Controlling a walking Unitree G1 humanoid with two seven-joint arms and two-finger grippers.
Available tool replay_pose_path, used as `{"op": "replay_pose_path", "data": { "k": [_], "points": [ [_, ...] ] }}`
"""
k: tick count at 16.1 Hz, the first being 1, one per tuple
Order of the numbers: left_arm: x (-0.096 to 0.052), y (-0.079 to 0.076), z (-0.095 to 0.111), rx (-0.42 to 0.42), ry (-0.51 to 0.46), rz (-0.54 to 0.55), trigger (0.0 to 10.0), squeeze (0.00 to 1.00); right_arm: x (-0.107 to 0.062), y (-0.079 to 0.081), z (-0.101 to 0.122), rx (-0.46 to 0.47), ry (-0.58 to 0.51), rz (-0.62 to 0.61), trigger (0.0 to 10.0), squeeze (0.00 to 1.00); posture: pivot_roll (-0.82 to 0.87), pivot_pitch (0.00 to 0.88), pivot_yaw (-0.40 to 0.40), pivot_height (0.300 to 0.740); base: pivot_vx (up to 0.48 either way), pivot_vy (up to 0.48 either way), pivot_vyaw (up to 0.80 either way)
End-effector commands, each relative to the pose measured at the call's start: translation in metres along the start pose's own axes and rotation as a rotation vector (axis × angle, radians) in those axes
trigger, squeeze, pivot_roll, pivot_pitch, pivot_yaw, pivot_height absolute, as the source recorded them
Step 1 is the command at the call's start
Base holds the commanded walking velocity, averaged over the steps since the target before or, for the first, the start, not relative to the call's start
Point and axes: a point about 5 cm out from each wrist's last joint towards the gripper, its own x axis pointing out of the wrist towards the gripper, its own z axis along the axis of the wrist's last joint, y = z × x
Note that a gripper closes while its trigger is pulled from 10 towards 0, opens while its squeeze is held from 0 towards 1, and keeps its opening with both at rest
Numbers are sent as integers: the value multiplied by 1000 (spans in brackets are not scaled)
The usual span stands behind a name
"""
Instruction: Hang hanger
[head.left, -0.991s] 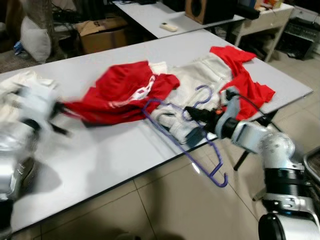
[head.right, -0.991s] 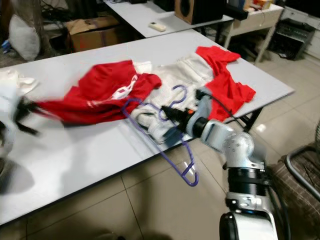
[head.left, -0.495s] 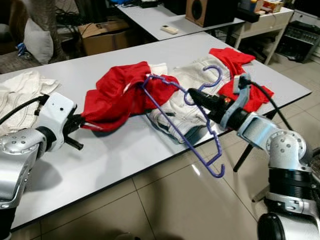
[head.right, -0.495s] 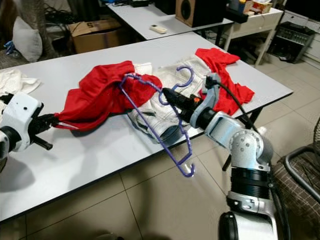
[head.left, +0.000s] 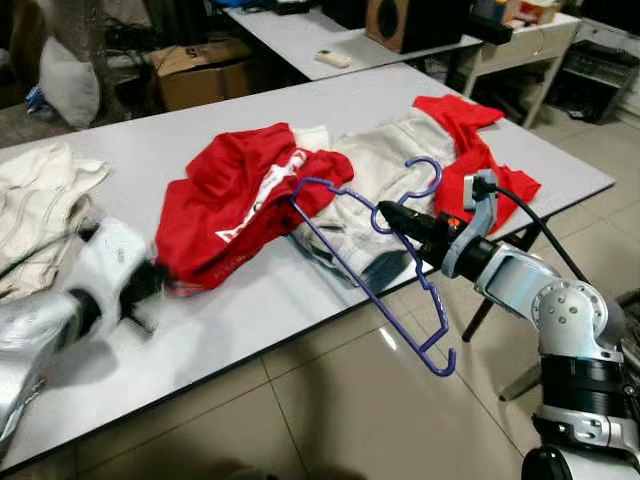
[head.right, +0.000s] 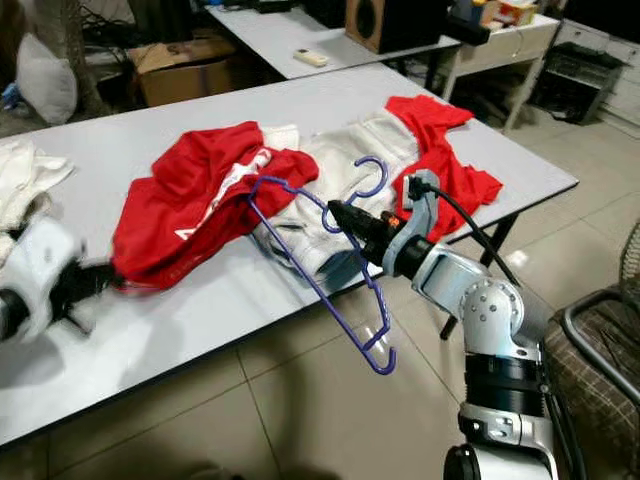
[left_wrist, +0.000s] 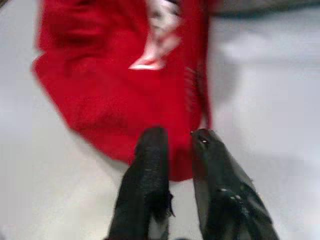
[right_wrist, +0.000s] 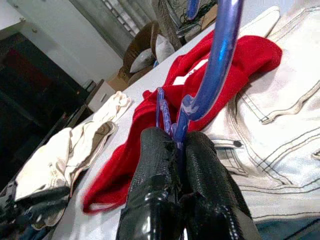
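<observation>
The purple plastic-coated wire hanger (head.left: 375, 270) is hanging in the air over the near edge of the long grey table (head.left: 250, 310), tilted, with its hook end near the pale denim jeans (head.left: 385, 185) and one shoulder pointing down toward the tiled floor (head.left: 330, 400). The right gripper (head.left: 392, 215) is clamping it at the neck, just below the hook; in the right wrist view both black fingers (right_wrist: 150, 170) are pressing tight on the purple wire. No garment is sitting on the hanger yet.

The left gripper (left_wrist: 175, 137) is working at the near hem of the crumpled red T-shirt with white lettering (head.left: 240, 200). Its fingers are standing narrowly apart with red cloth at the tips, but whether the cloth is actually pinched cannot be told; that arm is blurred in the head views.

Judgement: the task is at an early stage. The hanger is secured; threading it into the shirt and hanging it remain.

A cream garment (head.left: 35, 200) is lying at the table's left end.
</observation>
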Motion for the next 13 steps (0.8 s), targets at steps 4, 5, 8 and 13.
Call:
{"op": "replay_pose_path", "data": {
  "k": [4, 5, 8, 13],
  "points": [
    [3, -34, 9, -59, -102, -300, 10000, 1000, 0, 9, 3, -25, -21, 46, 10000, 0, -54, 0, 44, 740, 0, 0, 0],
    [15, -40, 26, -156, -285, -296, 10000, 1000, 0, 11, 2, -28, -22, 54, 10000, 0, -55, 0, 45, 740, 0, 0, 0],
    [36, -38, 39, -168, -388, -183, 10000, 1000, 0, 14, 2, -32, -24, 66, 10000, 0, -60, 0, 51, 740, 0, 0, 0],
    [86, -30, 18, 54, -242, 47, 10000, 0, -1, 17, 7, -31, -59, 82, 10000, 0, -66, 0, 70, 740, 0, 0, 0]
  ]
}}
